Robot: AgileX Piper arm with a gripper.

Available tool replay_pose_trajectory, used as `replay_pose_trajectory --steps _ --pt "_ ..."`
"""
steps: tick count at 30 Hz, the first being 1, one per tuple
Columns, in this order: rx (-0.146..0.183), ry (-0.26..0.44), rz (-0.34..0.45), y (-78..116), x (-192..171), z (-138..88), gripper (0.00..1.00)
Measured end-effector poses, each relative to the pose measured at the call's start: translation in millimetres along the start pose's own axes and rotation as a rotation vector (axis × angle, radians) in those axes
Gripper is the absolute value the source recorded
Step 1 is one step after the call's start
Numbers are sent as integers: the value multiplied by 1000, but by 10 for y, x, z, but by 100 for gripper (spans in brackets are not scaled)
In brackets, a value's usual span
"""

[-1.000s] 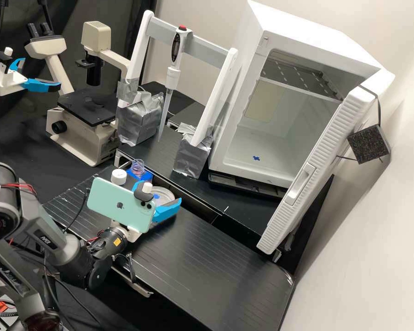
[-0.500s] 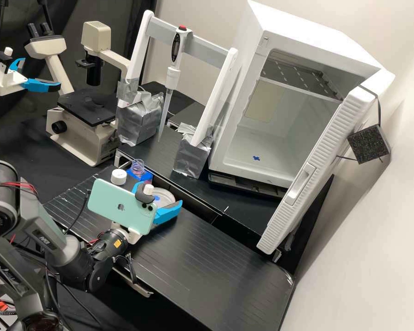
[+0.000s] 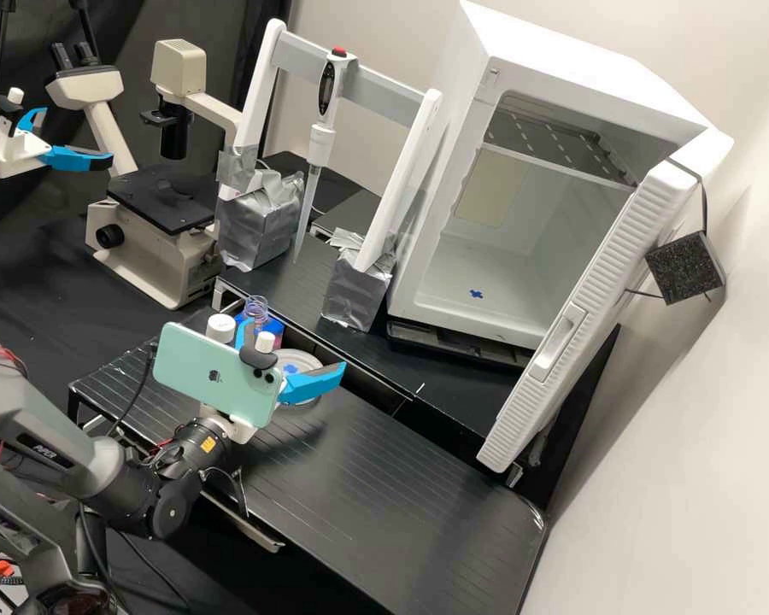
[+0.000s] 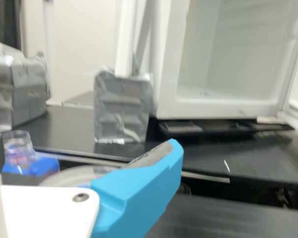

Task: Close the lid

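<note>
My gripper (image 3: 296, 345) stands open beside the clear round dish (image 3: 302, 361), its two blue fingers spread, with a mint green phone fixed behind them. Next to the dish is an open clear bottle (image 3: 255, 309) in a blue holder (image 3: 272, 329). Left of that bottle stands a white screw cap (image 3: 220, 326), its lower part partly hidden by the phone. In the wrist view one finger of the gripper (image 4: 84, 141) crosses in front of the dish (image 4: 72, 175); the clear bottle (image 4: 19, 148) stands near the other finger, which is cut off at the edge.
Foil-wrapped blocks (image 3: 356, 292) hold a white frame with a pipette (image 3: 320, 141) behind the bottle. A white incubator (image 3: 453, 314) with its door (image 3: 572, 333) swung open stands to the right, a microscope (image 3: 149, 248) at the back left. The second arm's gripper (image 3: 26, 154) is at far left.
My gripper has shifted a little left in the high view and turned slightly, its fingers still apart. The arm behind it has moved left too. Cap, bottle and dish have kept their places.
</note>
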Motion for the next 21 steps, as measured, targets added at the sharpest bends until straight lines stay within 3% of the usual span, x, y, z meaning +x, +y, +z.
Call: replay_pose_trajectory --steps 5,8,11,16,21 --pt "52 43 96 -16 99 -121 100" --pt "74 35 112 -80 158 -162 100" --pt "61 0 149 -134 213 -206 100" --pt "99 -34 162 -186 319 -232 100" --pt "110 -35 158 -192 350 -233 100"
